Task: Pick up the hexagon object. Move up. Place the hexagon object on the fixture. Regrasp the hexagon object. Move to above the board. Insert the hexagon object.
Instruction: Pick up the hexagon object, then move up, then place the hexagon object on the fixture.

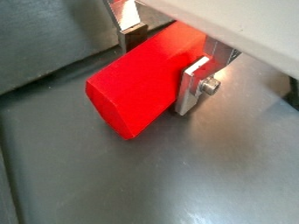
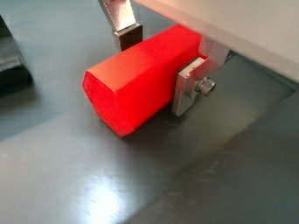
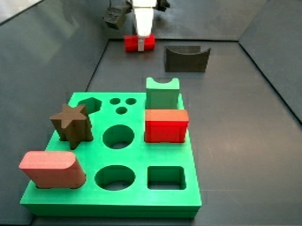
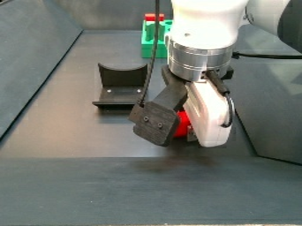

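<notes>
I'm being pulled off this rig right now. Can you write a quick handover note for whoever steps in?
Gripper: down at the floor at the far end from the board, fingers either side of the hexagon. The wrist views show it is clamped but not lifted.
Hexagon: lying on its side between the fingers, seen under the gripper in a side view.
Fixture: empty, on the floor beside the gripper.
Board: several pieces stand on it; some holes are open.
Done: approach to the hexagon, grasp.
Left: lift, place on fixture, regrasp, move above board, insert.
</notes>
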Tool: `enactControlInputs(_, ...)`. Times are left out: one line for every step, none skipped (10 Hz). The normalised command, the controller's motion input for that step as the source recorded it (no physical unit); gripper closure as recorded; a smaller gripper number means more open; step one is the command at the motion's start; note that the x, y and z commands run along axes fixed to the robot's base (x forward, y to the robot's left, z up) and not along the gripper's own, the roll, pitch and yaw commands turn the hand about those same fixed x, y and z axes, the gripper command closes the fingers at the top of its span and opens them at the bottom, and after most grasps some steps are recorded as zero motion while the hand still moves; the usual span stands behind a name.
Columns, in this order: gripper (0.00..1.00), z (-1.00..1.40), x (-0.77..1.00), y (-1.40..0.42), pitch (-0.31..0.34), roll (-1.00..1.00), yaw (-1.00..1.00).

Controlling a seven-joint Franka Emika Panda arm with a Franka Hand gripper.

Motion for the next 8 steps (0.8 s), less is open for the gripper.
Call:
enactControlInputs(1.00,0.00,0.00,0.00,0.000,0.00,0.00)
enactControlInputs(1.00,0.00,0.00,0.00,0.000,0.00,0.00)
enactControlInputs(1.00,0.83,0.00,0.00,0.000,0.00,0.00)
enactControlInputs(1.00,0.76,-0.03,-0.08,0.015,-0.01,0.05)
enactControlInputs(1.00,0.61,-0.04,-0.07,0.008,-0.02,0.06)
enactControlInputs(1.00,0.47,-0.04,-0.05,0.006,-0.02,0.05)
enactControlInputs(1.00,0.31,-0.03,-0.04,0.014,-0.03,0.04)
enactControlInputs(1.00,1.00,0.00,0.00,0.000,0.00,0.00)
